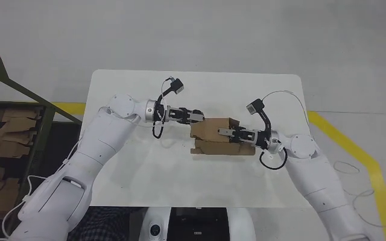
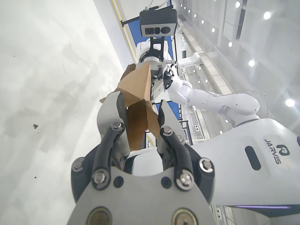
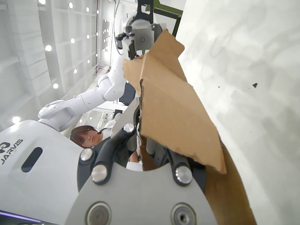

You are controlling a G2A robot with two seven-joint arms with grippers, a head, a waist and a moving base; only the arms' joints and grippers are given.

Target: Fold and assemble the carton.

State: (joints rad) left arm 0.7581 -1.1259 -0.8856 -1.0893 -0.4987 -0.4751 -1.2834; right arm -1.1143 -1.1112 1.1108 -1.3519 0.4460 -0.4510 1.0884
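While the left gripper (image 2: 140, 105) is part open at one end of the carton (image 2: 137, 87), folded cardboard sits loosely between its fingers (image 2: 120, 105). At the opposite end the right gripper (image 1: 231, 133) lies against the upper panel of the carton. A brown flap covers one side of it, so I cannot tell if it clamps the cardboard or is loose. The carton is brown and half folded, with flaps standing out at both ends. It sits between the two grippers over the middle of the white table (image 1: 139, 175). Both arms lie low across the table, one from each side. Beside the table, on the robot's left, a dark rack (image 1: 43, 110) holds flat cardboard pieces (image 1: 18, 125).
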